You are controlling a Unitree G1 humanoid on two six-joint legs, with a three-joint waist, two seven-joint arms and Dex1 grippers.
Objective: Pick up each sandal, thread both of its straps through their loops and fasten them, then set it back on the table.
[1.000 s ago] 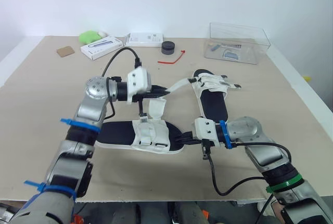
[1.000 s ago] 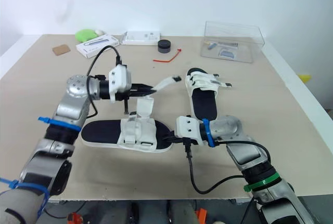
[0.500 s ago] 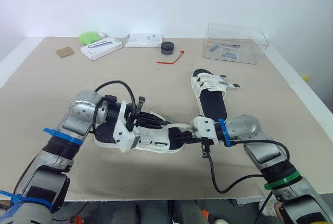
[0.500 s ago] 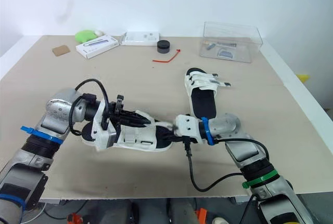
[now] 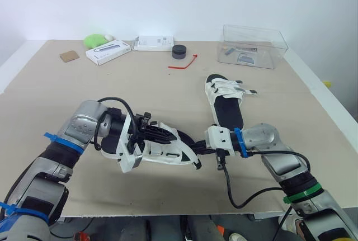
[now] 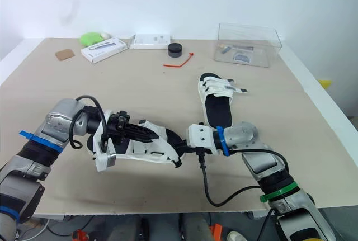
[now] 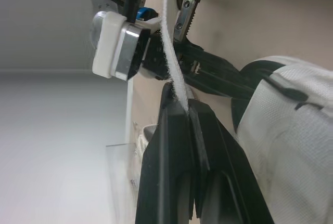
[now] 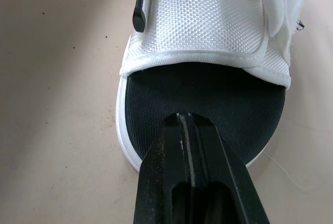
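**Left gripper dropping low onto the near sandal, strap in its grip**

Over the last second the left gripper [image 7: 182,102] has been coming down from mid-frame, where it was holding a strap up in the air. It is now lying low in the lower middle of the head view, over the near sandal [image 5: 165,152]. Its two black fingers are pressing together on the white strap [image 7: 174,70], which is running up between them in the left wrist view. The right gripper [image 8: 187,118] is keeping its place at the sandal's right end. Its fingers are lying closed against each other with nothing seen between them, their tip over the black footbed. The near sandal is lying sideways across the table [image 5: 50,101], its right end lying flat. The second sandal [image 5: 226,99] is lying flat at centre right, well apart from the left gripper. A clear box [image 5: 254,46] is standing at the upper right.
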